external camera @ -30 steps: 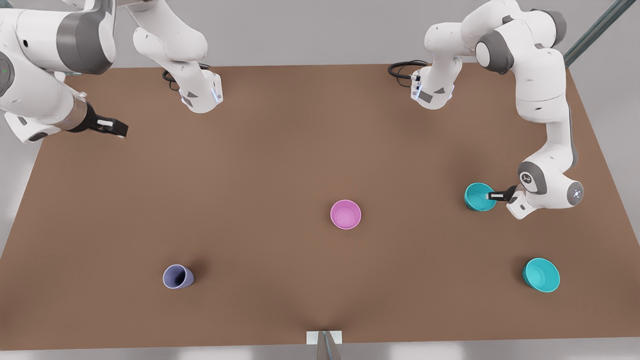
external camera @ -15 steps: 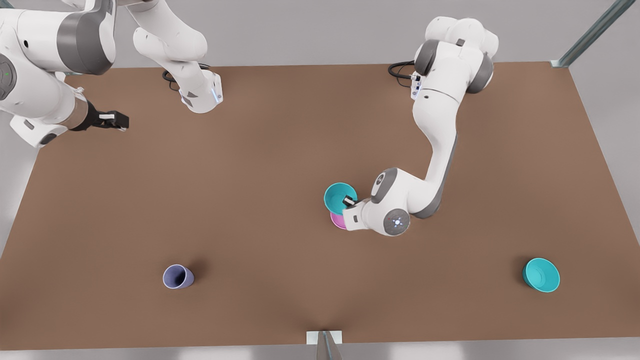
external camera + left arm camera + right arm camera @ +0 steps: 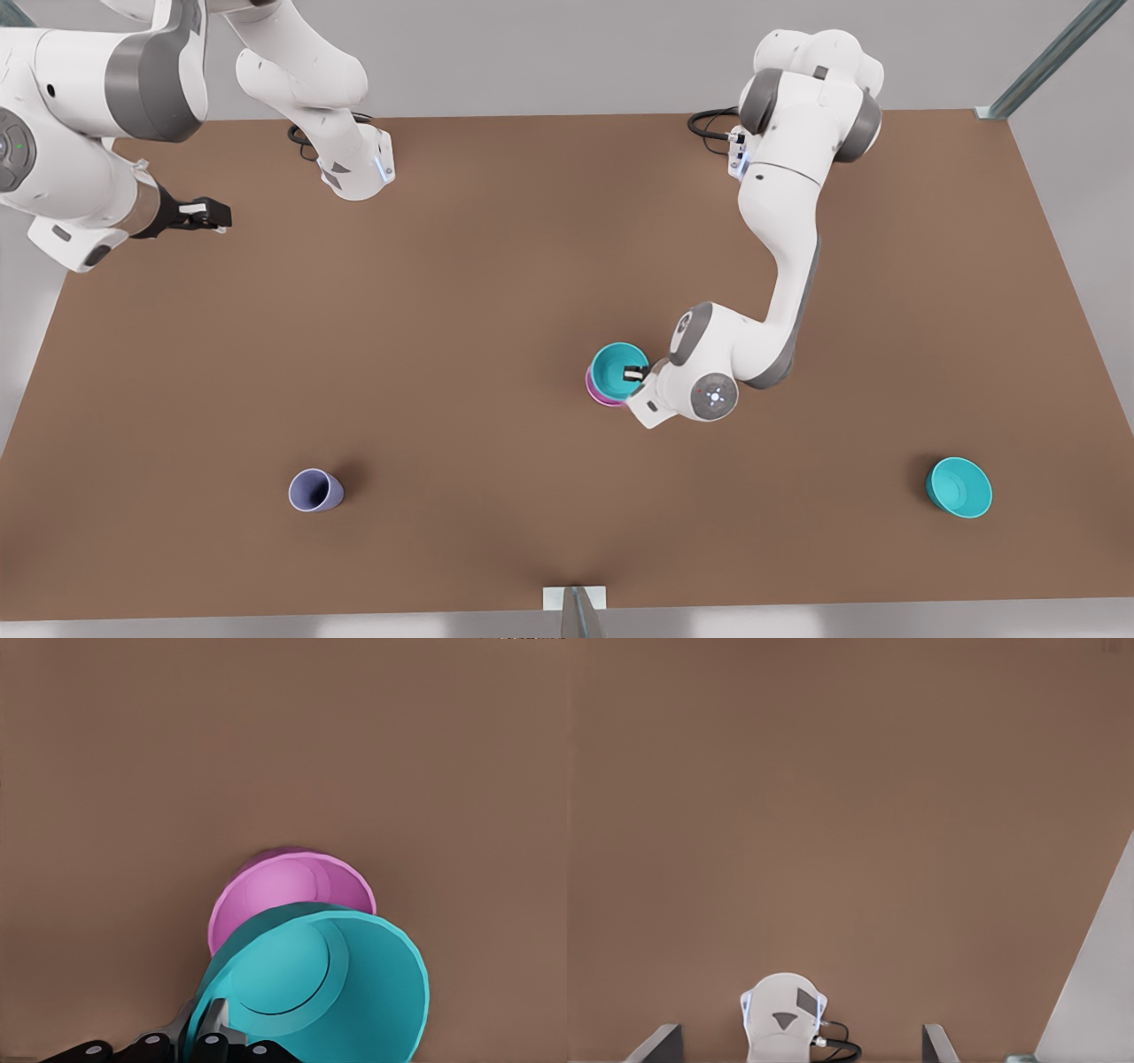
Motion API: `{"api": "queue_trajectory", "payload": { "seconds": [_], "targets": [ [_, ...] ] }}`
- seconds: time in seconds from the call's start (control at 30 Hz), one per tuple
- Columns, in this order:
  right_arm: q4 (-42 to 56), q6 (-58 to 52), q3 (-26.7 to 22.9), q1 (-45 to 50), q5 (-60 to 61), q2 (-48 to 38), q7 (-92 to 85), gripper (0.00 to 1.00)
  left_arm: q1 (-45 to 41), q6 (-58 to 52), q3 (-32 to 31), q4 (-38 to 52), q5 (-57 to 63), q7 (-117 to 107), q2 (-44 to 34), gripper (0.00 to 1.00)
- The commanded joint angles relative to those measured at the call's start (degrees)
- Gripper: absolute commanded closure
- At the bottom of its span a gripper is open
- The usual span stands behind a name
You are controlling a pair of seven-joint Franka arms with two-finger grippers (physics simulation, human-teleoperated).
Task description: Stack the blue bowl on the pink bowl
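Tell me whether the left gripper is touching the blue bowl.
Touching. In the left wrist view, the left gripper has its fingers shut on the blue bowl's rim, holding it above the pink bowl.

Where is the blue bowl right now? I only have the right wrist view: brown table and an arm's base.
Observer: The left gripper holds the blue bowl by its rim, over the pink bowl.
Operator: Is it seated squarely?
Observer: No. In the left wrist view it is tilted and offset, and much of the pink bowl's inside is uncovered.
Operator: And my arm?
Observer: The right gripper waits, open, near the edge of the table on the front view's left, away from both bowls.
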Motion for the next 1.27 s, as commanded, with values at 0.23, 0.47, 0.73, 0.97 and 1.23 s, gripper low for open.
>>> {"api": "queue_trajectory", "payload": {
  "seconds": [0.23,0.47,0.73,0.97,1.23],
  "targets": [
    [0.03,-0.14,0.06,0.06,0.02,0.35,-3.75,0.0,0.02,4.18,-0.68,-0.92,-1.76,-13.07,0.21,0.79],
    [-0.06,-0.58,0.06,-0.02,0.02,0.71,-3.75,0.0,0.02,3.3,-0.68,-2.41,-1.68,-9.12,0.21,0.07],
    [0.2,-1.11,0.06,-0.02,0.02,0.88,-3.84,0.0,-0.15,-31.76,13.12,6.9,16.08,4.07,-19.48,0.0],
    [0.03,-0.58,0.06,-0.11,-0.24,0.27,-3.84,0.0,13.21,-22.78,-2.35,-7.96,21.79,6.8,-38.3,0.0],
    [0.03,-0.58,0.06,-0.11,-0.15,0.53,-3.84,0.0,13.3,-25.7,-1.39,-4.17,21.35,8.11,-35.39,0.0]
  ]
}}
